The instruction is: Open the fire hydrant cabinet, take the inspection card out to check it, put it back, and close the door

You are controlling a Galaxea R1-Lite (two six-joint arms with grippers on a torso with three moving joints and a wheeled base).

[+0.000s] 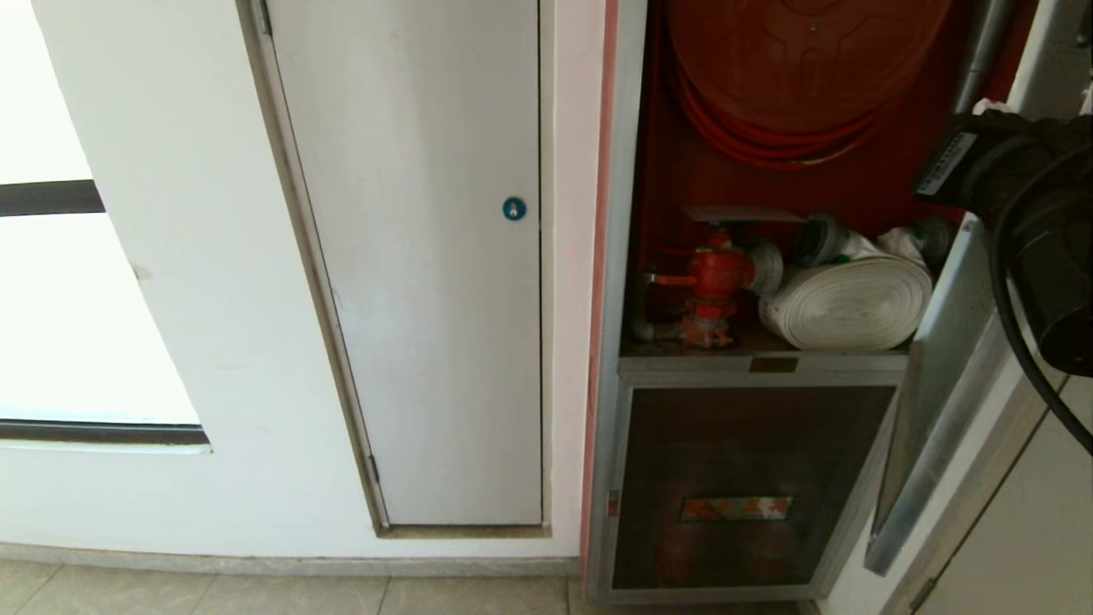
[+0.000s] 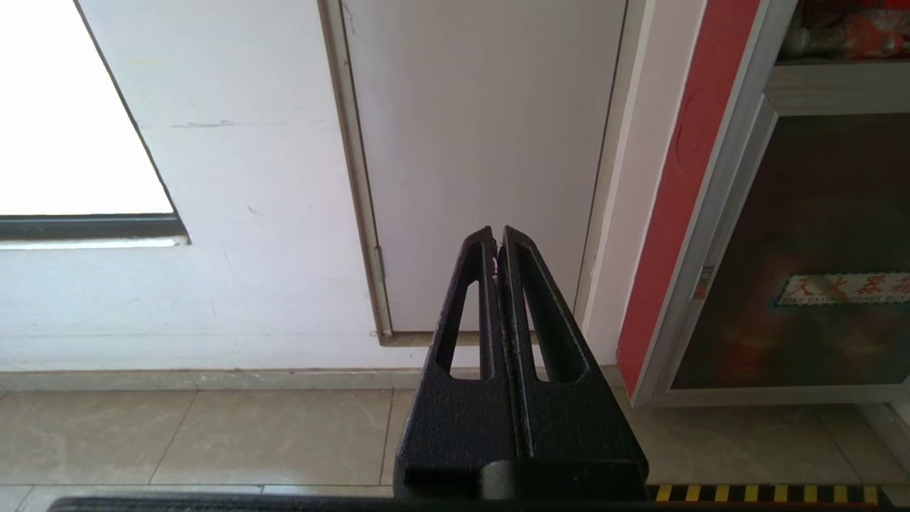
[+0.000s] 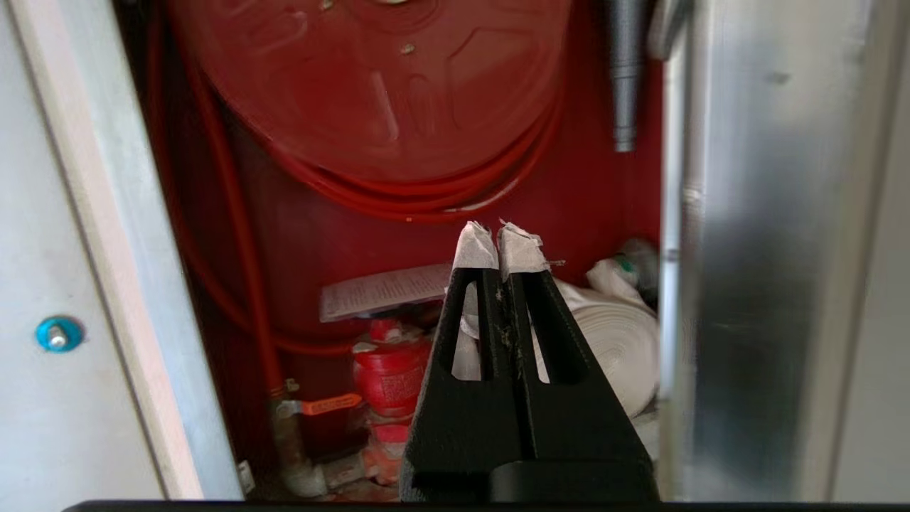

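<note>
The fire hydrant cabinet [image 1: 628,256] stands open, its red inside showing a hose reel [image 1: 794,68], a red valve [image 1: 713,282] and a white rolled hose [image 1: 850,303]. The inspection card [image 1: 743,213] lies flat on top of the valve; in the right wrist view the card [image 3: 384,290] sits left of and beyond my fingertips. The door [image 1: 939,376] is swung out to the right, seen edge-on. My right gripper [image 3: 501,245] is shut and empty, held in front of the opening. My left gripper [image 2: 496,245] is shut and empty, low in front of the wall.
A plain white panel [image 1: 427,256] with a blue round lock [image 1: 514,208] is left of the cabinet. Below the shelf is a smaller dark glass panel [image 1: 751,487] with an orange-red label [image 1: 736,508]. A window [image 1: 51,299] is at far left. Tiled floor [image 1: 256,594] runs below.
</note>
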